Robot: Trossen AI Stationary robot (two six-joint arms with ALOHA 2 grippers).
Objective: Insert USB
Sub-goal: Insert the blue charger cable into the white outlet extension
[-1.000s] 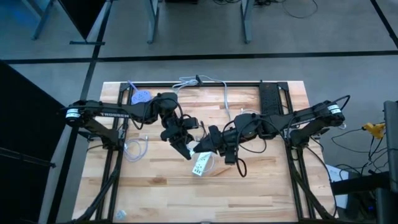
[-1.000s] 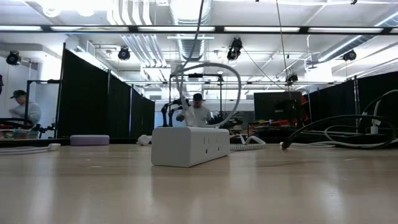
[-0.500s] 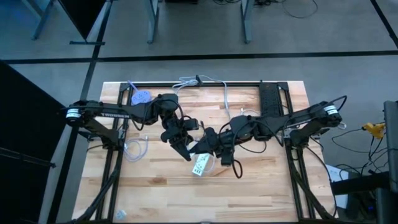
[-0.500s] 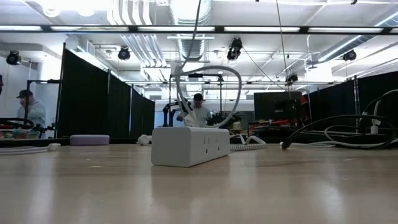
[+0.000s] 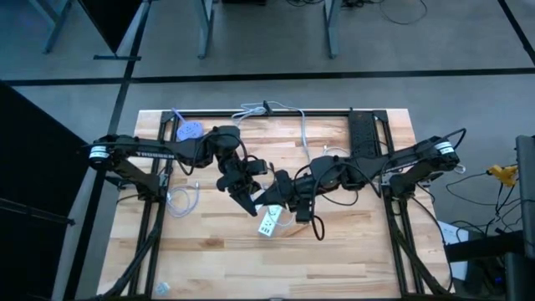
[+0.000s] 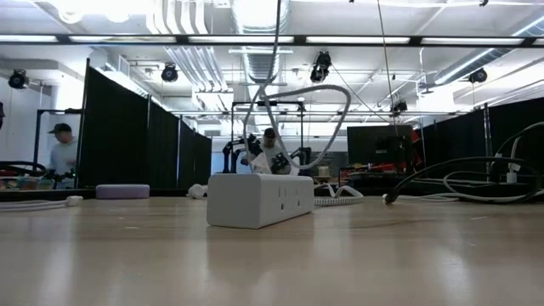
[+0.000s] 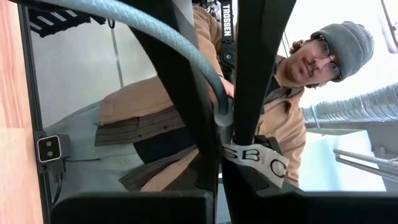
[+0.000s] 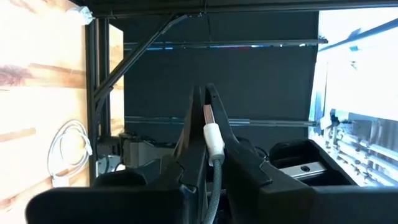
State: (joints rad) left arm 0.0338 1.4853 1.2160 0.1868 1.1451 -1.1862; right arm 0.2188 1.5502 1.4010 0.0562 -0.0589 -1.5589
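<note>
A white power strip lies flat on the wooden table near its middle and also shows in the low view as the power strip. Just above it the two grippers meet, both pointing level. My left gripper comes from the table's left and is shut on a grey-blue cable that bears a white tag. My right gripper comes from the right and is shut on a white USB plug, whose cable trails back under the wrist. A cable loop arches above the strip. My left gripper pinches the grey-blue cable's end between its two fingers, just beside the white tag; the fingers lie level, clear of the table. My right gripper pinches the white plug between its two fingers, along their length. The plug's metal tip points forward between the fingertips, lifted clear of the table.
A coil of white cable and a purple disc lie at the table's left. A black power bar lies along the far right, and white cables at the far edge. People stand beyond the table.
In the low view the cable loop above the power strip has spread wider to that picture's right. Both grippers have kept their places.
</note>
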